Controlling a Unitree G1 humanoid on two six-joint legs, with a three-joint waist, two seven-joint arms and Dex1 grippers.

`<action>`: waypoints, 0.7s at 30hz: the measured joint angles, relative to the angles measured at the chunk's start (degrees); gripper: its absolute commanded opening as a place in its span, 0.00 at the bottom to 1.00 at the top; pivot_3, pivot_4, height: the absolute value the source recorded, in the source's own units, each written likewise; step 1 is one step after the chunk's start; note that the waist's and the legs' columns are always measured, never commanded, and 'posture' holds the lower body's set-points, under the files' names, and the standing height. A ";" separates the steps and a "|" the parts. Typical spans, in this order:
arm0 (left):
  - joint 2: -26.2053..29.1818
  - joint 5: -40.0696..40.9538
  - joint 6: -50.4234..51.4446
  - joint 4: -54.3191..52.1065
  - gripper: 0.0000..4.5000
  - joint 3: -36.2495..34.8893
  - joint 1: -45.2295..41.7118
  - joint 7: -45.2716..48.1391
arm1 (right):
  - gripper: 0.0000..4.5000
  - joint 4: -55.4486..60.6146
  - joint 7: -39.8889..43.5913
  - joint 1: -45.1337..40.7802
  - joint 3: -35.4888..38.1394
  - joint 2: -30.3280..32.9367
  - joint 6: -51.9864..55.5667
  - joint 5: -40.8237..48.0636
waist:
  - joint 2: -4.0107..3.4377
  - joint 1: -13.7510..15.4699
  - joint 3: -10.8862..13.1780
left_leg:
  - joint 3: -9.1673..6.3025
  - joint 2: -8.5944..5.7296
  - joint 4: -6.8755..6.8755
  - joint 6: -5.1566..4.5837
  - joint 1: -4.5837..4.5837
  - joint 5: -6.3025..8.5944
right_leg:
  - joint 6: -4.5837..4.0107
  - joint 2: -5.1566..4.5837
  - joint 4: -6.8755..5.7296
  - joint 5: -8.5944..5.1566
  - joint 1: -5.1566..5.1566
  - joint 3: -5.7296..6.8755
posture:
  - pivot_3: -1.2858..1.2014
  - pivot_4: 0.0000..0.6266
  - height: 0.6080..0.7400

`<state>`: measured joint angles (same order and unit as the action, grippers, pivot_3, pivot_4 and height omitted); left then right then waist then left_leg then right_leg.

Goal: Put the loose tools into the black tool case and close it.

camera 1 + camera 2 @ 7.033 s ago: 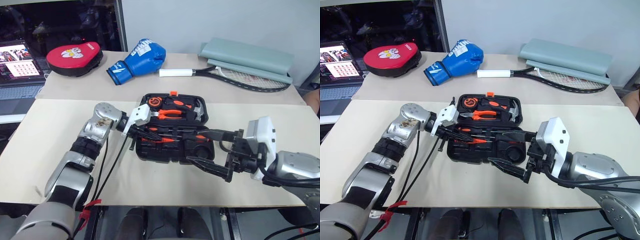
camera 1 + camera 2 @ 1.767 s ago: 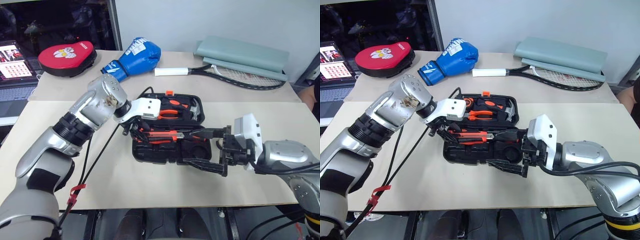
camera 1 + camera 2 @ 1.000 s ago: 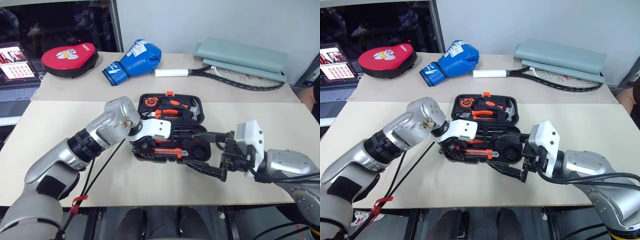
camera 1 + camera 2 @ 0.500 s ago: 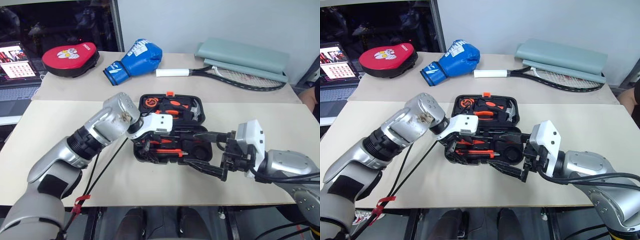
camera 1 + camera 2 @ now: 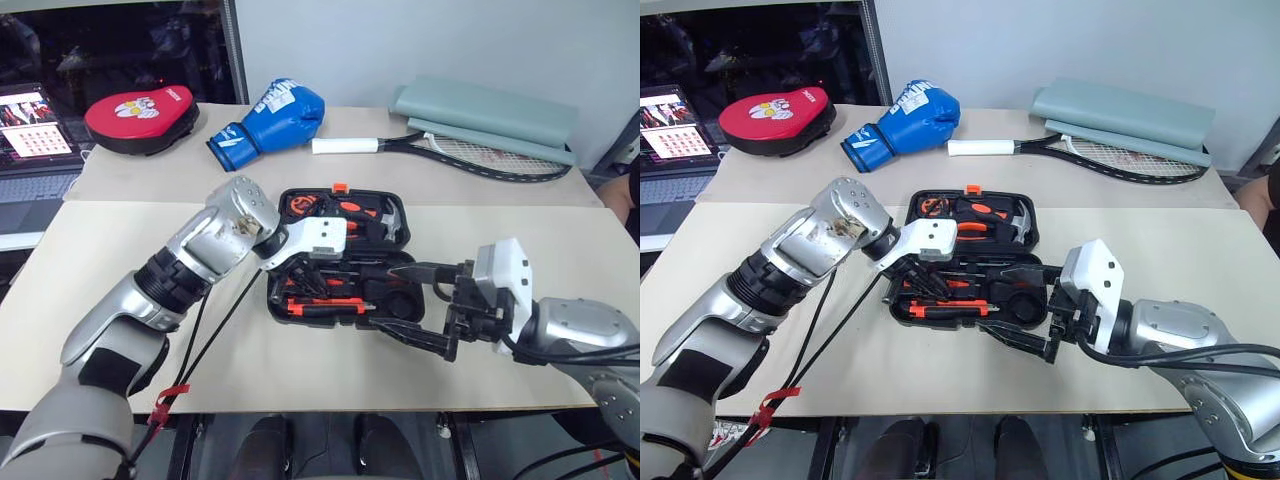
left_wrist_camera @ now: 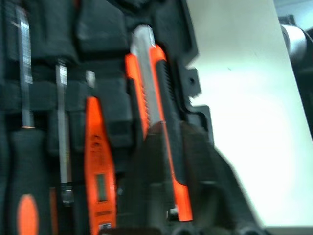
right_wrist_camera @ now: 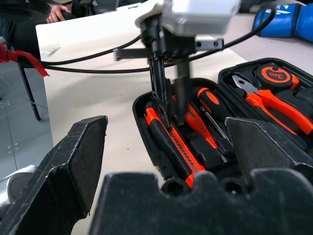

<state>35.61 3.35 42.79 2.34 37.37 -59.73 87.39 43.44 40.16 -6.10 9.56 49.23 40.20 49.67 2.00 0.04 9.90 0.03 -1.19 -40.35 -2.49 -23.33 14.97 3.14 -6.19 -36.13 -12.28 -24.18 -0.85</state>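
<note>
Packed: utility knife (image 6: 155, 93), tester pen (image 6: 98, 161), screwdrivers (image 7: 211, 104)
Left: tool case (image 5: 395, 225) lid unclosed
Left gripper (image 7: 168, 105): closed, empty
Right gripper (image 5: 400, 303): wide, empty

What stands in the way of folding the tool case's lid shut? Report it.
The left gripper does: its fingers reach down into the base of the black tool case, at the utility knife in its slot. The lid likely cannot fold over until that arm clears.
</note>
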 measured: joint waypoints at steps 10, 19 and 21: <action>1.40 -3.66 -5.08 -0.07 0.01 2.41 1.00 0.43 | 1.00 0.34 -0.32 0.45 0.07 0.01 0.24 0.69 | 0.00 0.17 0.00 | 0.00 -0.01 0.00 0.00 0.00 0.00 | 0.00 0.00 0.01 0.00 0.01 0.00 | 0.52 0.24 0.97; 1.30 -5.96 -7.99 -0.39 0.01 2.41 1.58 0.39 | 1.00 1.03 -0.48 0.74 0.07 0.01 0.28 1.03 | 0.00 0.14 0.00 | 0.00 0.00 0.00 0.00 0.03 0.00 | 0.00 0.00 0.00 0.00 0.04 0.00 | 0.52 0.24 0.97; 1.27 -6.49 -8.53 -0.72 0.01 2.40 1.83 0.29 | 1.00 1.16 -0.81 0.78 0.07 0.01 0.37 1.15 | 0.00 0.15 0.00 | 0.00 0.00 0.00 0.00 0.04 0.00 | 0.00 0.00 0.00 0.00 0.05 0.00 | 0.52 0.24 0.97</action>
<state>36.88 -3.14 34.26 1.63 39.77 -57.90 87.68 44.60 39.35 -5.32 9.64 49.25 40.57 50.83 2.00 0.19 9.90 0.03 -1.20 -40.35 -2.49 -23.29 14.97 3.15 -6.19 -36.13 -12.28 -24.12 -0.85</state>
